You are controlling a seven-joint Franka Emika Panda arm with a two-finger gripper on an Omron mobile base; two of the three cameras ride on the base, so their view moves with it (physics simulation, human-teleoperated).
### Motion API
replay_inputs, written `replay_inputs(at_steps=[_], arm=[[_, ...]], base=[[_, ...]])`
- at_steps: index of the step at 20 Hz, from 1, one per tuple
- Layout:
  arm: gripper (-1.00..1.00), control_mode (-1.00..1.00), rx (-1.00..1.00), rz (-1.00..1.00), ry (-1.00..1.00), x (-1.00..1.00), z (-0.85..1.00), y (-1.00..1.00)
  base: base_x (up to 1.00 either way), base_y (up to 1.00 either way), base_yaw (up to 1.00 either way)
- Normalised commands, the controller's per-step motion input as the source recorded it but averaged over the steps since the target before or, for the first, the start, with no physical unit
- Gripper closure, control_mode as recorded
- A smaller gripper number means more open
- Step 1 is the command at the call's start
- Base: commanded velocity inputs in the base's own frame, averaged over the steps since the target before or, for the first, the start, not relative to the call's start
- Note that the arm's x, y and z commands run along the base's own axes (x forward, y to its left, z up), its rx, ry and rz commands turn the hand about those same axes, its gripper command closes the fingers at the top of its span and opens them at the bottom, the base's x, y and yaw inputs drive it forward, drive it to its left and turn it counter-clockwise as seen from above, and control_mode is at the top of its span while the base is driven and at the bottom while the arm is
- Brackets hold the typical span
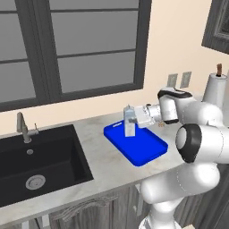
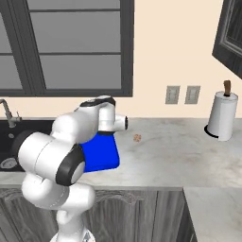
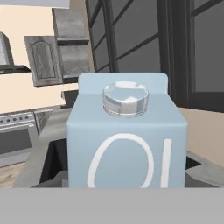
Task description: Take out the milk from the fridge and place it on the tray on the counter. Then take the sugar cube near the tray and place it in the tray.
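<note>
The pale blue milk carton (image 1: pixel 130 129) stands upright over the far end of the bright blue tray (image 1: pixel 145 150), its base at or just above the tray floor. My gripper (image 1: pixel 130 119) reaches in from the right and is shut on the carton's upper part. In the hand view the milk (image 3: pixel 127 144) is very close, with its round cap facing me. The tray (image 2: pixel 101 153) lies on the marbled counter (image 1: pixel 107 161). The tiny tan sugar cube (image 2: pixel 137 138) rests on the counter just right of the tray. The fridge is out of view.
A black sink (image 1: pixel 40 161) with a faucet (image 1: pixel 22 127) is set in the counter left of the tray. A white paper-towel roll (image 2: pixel 221 117) stands at the far right by the wall. Two wall outlets (image 2: pixel 182 94) and a dark-framed window (image 1: pixel 71 49) are behind.
</note>
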Motion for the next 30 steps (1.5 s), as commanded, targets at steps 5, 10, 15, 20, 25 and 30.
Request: replay_inputs(at_steps=[5, 10, 15, 20, 25, 30], arm=[[1.0, -1.0, 0.0, 0.0, -0.1, 0.11, -0.19, 0.02], [1.0, -1.0, 0.0, 0.0, -0.07, 0.04, -0.1, 0.0], [1.0, -1.0, 0.0, 0.0, 0.0, 0.0, -0.13, 0.0], [1.0, -1.0, 0.0, 0.0, 0.0, 0.0, -0.18, 0.0], [1.0, -1.0, 0.0, 0.0, -0.02, 0.0, -0.22, 0.0], [1.0, -1.0, 0.0, 0.0, -0.01, 0.01, -0.24, 0.0]], base=[[0.0, 0.0, 0.0], [0.0, 0.0, 0.0], [0.0, 0.0, 0.0], [0.0, 0.0, 0.0], [0.0, 0.0, 0.0], [0.0, 0.0, 0.0]])
